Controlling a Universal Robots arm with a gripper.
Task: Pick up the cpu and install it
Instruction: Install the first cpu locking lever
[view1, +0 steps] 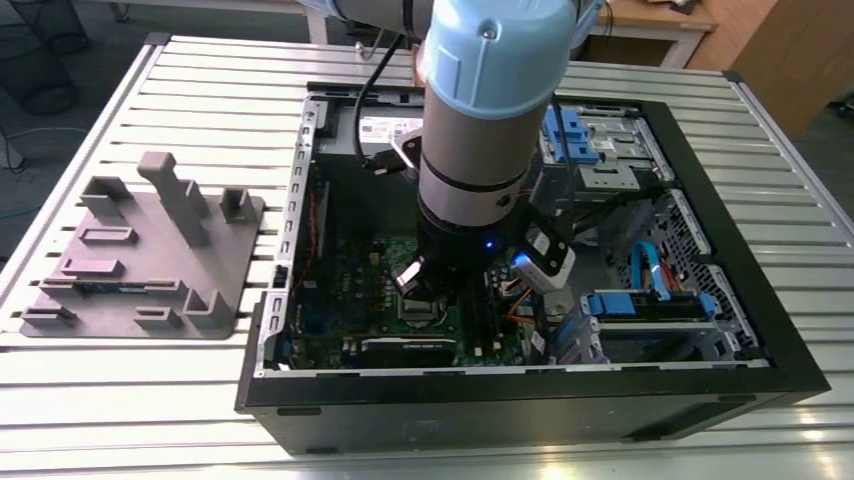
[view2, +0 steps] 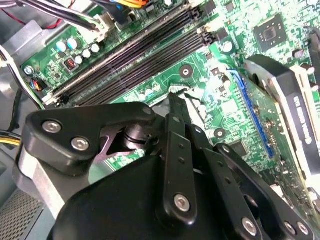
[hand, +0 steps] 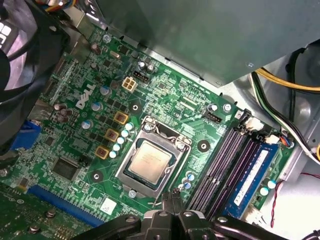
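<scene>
The cpu (hand: 152, 161), a small silvery square chip, lies flat inside the open metal socket frame (hand: 165, 131) on the green motherboard (hand: 170, 95). In the first wrist view my gripper (hand: 172, 196) hangs just off the socket's corner, beside the memory slots. Its two thin black fingertips are pressed together and hold nothing. The second wrist view shows the same shut gripper (view2: 176, 100) over the board next to the memory slots (view2: 135, 55). In the exterior view my arm (view1: 487, 120) reaches down into the open computer case (view1: 534, 400).
A grey plastic tray with upright posts (view1: 147, 250) lies on the slatted table (view1: 134, 380) at the exterior view's left. Inside the case, a black fan (hand: 20, 50), memory sticks (hand: 225, 160), loose cables (hand: 280, 100) and a graphics card (view2: 295, 110) crowd the socket.
</scene>
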